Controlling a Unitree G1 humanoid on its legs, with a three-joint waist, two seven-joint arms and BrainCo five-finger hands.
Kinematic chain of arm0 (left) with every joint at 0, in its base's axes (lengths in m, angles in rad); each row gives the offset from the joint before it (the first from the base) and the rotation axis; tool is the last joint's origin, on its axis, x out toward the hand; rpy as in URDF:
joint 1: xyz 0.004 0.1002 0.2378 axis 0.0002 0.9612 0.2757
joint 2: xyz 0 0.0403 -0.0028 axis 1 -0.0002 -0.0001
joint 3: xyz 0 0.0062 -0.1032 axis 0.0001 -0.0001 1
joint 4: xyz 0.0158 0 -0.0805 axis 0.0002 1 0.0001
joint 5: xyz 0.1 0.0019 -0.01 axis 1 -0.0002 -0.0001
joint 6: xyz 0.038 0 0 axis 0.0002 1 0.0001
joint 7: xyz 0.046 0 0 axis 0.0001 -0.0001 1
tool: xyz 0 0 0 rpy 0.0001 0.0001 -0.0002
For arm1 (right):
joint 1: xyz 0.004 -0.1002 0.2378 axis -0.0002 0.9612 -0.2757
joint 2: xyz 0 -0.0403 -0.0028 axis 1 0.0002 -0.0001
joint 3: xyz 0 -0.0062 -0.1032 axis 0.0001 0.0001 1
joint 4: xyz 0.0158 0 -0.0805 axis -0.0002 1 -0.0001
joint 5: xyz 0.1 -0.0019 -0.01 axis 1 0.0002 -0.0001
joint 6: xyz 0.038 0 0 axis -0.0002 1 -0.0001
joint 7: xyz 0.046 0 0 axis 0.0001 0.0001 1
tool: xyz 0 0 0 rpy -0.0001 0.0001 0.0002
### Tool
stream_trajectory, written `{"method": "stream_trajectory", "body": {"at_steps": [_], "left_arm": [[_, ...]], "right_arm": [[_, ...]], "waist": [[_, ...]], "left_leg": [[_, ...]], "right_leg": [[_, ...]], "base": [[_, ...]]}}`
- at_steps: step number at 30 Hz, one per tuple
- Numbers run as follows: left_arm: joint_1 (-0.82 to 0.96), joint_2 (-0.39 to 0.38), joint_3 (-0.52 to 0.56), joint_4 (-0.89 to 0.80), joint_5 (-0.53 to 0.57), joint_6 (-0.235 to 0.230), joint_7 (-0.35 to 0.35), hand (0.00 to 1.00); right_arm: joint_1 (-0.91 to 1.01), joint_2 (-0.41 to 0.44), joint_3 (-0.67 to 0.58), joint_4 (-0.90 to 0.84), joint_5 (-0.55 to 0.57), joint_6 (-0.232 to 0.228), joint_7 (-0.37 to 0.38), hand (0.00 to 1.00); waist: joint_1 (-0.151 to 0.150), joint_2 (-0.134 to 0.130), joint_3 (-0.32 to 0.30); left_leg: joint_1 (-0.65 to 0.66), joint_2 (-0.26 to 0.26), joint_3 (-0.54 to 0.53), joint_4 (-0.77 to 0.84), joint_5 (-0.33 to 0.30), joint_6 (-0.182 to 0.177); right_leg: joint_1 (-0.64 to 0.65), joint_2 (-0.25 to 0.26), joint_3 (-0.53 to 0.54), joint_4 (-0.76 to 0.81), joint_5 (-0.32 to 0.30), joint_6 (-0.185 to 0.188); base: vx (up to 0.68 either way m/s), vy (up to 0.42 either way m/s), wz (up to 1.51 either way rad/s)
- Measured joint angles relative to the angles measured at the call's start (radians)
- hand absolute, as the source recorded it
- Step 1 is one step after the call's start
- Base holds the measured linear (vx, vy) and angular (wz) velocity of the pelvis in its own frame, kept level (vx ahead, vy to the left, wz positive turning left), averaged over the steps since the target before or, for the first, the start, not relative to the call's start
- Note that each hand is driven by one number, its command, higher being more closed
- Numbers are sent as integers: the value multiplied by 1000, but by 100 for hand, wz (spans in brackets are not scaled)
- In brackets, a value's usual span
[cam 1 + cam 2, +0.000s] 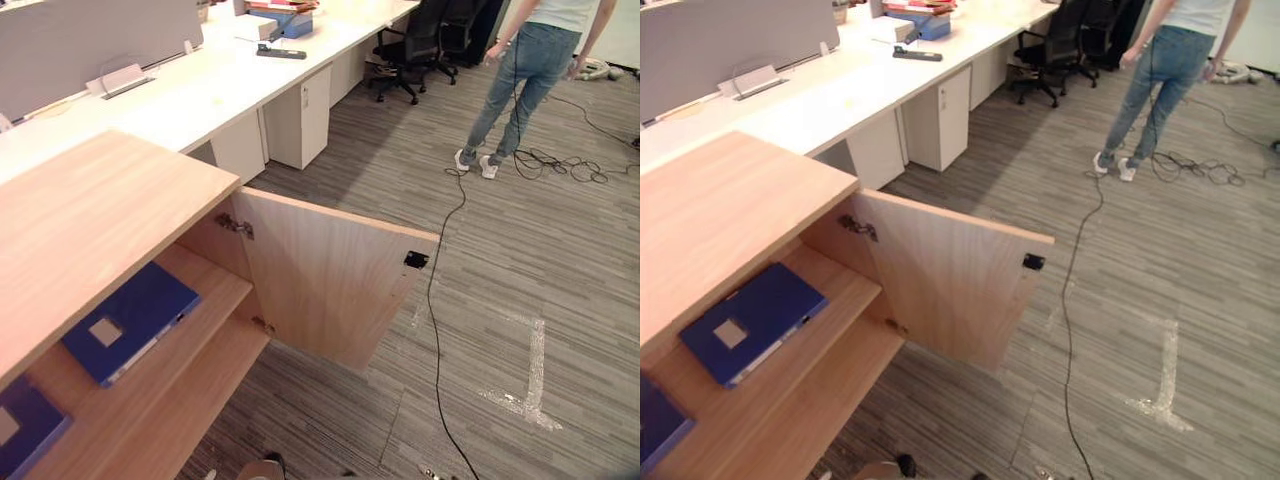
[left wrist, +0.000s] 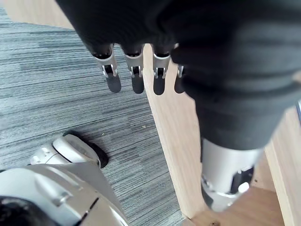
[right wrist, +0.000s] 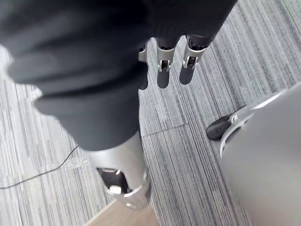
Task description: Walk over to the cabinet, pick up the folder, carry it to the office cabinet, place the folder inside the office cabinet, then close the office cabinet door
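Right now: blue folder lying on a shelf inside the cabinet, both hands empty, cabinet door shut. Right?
No, the door is open, swung out over the carpet, as the left eye view shows. The rest holds: the blue folder lies on a shelf inside the cabinet, and the left hand and right hand hang empty.
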Motion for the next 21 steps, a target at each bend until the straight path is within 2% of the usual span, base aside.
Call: {"method": "stream_trajectory", "body": {"at_steps": [6, 8, 11, 13, 17, 21], "left_arm": [[-9, 26, -83, 9, 32, -4, -4, 0], [-11, 42, -121, 19, 33, -5, -4, 0], [-10, 64, -187, 19, 41, -7, -3, 0], [-10, 77, -221, 18, 46, -9, -3, 0], [-8, 97, -278, 15, 50, -9, -3, 0], [-7, 108, -290, 13, 50, -9, -4, 0]], "right_arm": [[1, -2, 5, -8, -4, 2, 5, 0], [-1, -7, 49, -28, -4, 5, 1, 0], [-28, -8, 140, -165, -2, 5, -19, 0], [-55, -14, 157, -237, -2, 1, -26, 0], [-134, -89, 196, -389, 7, -29, -26, 0], [-228, -147, 198, -440, 54, -60, -22, 0]], "waist": [[6, 1, -29], [8, 0, -33], [10, 0, -34], [10, -1, -35], [8, -4, -42], [9, -4, -40]], "left_leg": [[75, -7, 24, -80, 1, -1], [91, -9, 26, -96, 2, -2], [98, -15, 37, -112, 7, 0], [93, -20, 39, -113, 10, 4], [62, -39, 31, -113, 23, 19], [46, -52, 29, -113, 32, 33]], "right_leg": [[31, -3, -1, -11, -9, 16], [38, -2, 0, -19, -9, 17], [28, -4, 25, -22, -9, 17], [19, -7, 30, -21, -9, 17], [-13, -13, 41, -21, 2, 22], [-30, -22, 50, -24, 16, 27]], "base": [[151, 17, -12], [63, 17, -7], [1, 31, -15], [-40, 38, -10], [-63, 45, 2], [-55, 50, -4]]}}
